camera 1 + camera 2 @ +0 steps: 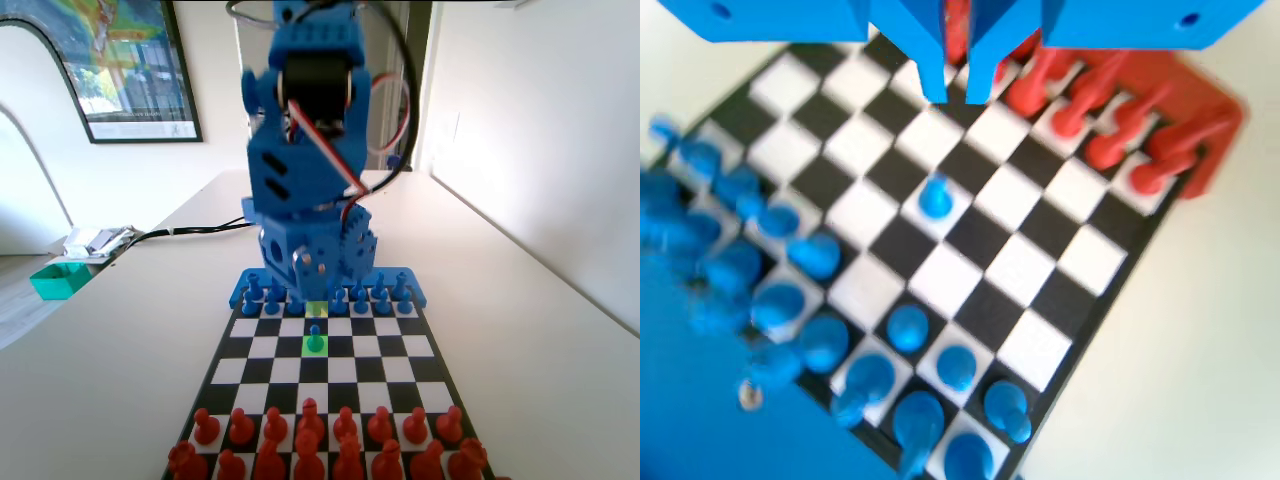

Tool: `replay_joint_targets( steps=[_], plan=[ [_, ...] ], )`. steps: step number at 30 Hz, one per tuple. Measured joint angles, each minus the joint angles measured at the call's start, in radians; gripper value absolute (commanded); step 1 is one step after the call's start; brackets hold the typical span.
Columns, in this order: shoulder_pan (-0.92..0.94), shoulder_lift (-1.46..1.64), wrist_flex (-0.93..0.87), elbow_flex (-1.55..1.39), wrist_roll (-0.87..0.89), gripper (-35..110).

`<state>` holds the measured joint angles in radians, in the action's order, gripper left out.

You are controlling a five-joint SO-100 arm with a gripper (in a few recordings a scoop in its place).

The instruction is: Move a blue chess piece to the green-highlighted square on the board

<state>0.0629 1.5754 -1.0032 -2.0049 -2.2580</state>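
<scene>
So taking the board (250, 346) as the reference in the fixed view: the red pieces (310, 440) crowd its near end. Past them, a few rows up, the blue chess piece (315, 340) stands upright on the green-highlighted square (315, 346), alone in mid-board. Two rows beyond it there's a paler yellow square (316, 311), in a gap in the blue pawn row (330, 297) at the board's far end. In the wrist view the gripper (960, 92) hangs above the board with its jaws only a narrow gap apart, nothing between them, and the pawn (934, 196) sits below, well clear.
</scene>
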Motion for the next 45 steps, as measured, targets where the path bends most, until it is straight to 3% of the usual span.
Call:
replay_joint_targets(
  steps=[18,28,45],
  plan=[
    [-0.021,0.477,-0.377,0.130,0.422,1],
    [0.035,0.775,-0.609,0.202,0.417,1],
    [-0.023,1.252,-0.660,-0.115,0.465,1]
  ],
)
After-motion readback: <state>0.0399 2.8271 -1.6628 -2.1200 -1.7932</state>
